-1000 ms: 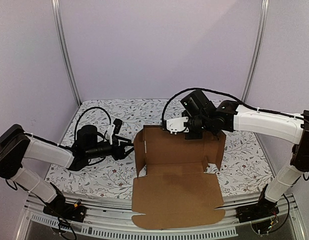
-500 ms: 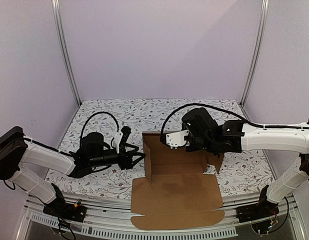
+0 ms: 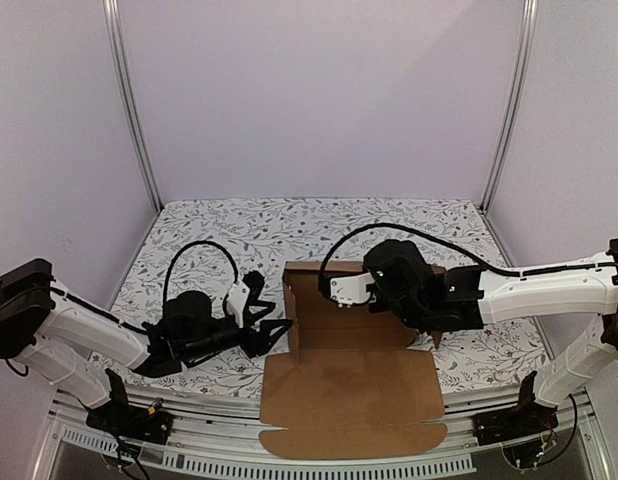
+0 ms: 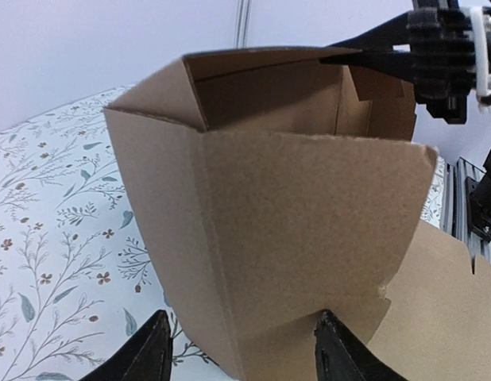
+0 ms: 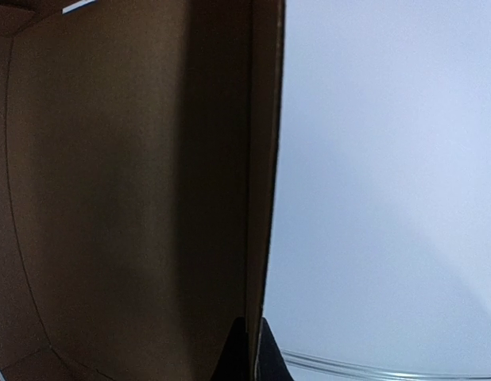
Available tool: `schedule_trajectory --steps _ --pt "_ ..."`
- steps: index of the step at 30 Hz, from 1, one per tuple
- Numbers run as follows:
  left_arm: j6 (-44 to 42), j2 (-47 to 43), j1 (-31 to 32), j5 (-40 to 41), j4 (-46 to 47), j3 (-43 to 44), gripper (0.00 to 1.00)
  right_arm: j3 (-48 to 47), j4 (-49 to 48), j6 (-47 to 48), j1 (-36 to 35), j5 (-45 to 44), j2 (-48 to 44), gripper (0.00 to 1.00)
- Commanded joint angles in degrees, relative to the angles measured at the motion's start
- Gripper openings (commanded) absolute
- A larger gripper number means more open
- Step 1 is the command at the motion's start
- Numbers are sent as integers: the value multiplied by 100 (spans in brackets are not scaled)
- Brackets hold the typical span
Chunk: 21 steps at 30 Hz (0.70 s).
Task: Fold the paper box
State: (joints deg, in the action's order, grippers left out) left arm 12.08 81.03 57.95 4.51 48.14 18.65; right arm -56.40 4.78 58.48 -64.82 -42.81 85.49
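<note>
The paper box [image 3: 349,385] is brown cardboard in the middle of the table. Its front panel lies flat toward the near edge, and its back wall and left side wall [image 3: 292,315] stand up. My right gripper [image 3: 327,278] is shut on the top edge of the back wall. The right wrist view shows its tips [image 5: 249,353] pinching that thin edge, with the box's dark inner face [image 5: 126,190] on the left. My left gripper [image 3: 276,331] is open at the left wall. In the left wrist view the wall's lower corner [image 4: 261,238] sits between the spread fingertips [image 4: 241,353].
A floral cloth [image 3: 219,235] covers the table. Plain lilac walls and two metal posts [image 3: 129,110] close in the back and sides. An aluminium rail [image 3: 209,455] runs along the near edge under the box's front flap.
My left gripper has travelled right up to the box's left wall and opened a little wider. The right arm has turned its gripper almost in place, still shut, and the side wall now stands more upright.
</note>
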Motion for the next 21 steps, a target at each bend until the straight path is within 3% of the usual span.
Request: schedule_trajectory --steps 1,8,14,21 --pt "-283 93 261 1020 577 -97 61 386 -371 329 -277 -420 -53 0" --pt "-483 463 614 1599 854 39 61 472 -418 318 -437 -824 113 0" --pt "-809 1089 1008 2776 1216 365 59 516 -422 274 -626 -1055 143 0" --pt "-989 1683 1111 3029 2045 534 60 769 -424 299 -757 -1268 208 0"
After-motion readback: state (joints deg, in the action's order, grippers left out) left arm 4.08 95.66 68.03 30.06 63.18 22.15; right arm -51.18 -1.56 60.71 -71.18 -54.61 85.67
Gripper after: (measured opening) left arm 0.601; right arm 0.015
